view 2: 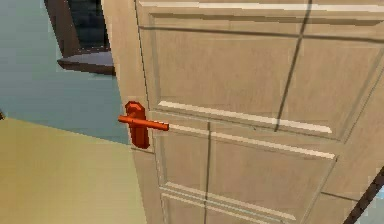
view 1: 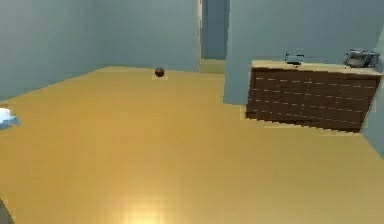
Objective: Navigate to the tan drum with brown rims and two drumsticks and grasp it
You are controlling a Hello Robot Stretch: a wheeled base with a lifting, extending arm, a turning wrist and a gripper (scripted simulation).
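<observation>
- searching looks like the step in hand: i cannot tell where the tan drum stands.
- a brown dresser [view 1: 312, 95] at the forward view's right carries a small dark thing [view 1: 294, 58] and a greyish thing [view 1: 362, 58]; neither reads as a drum, so driving nearer would settle it.
- a small dark red ball [view 1: 159, 72] lies on the yellow floor [view 1: 120, 150], upper middle.
- a panelled door [view 2: 260, 110] with an orange handle [view 2: 140, 124] stands close in the arm side view; turn slowly, keeping clear of it.
- the end effector's state cannot be told.
</observation>
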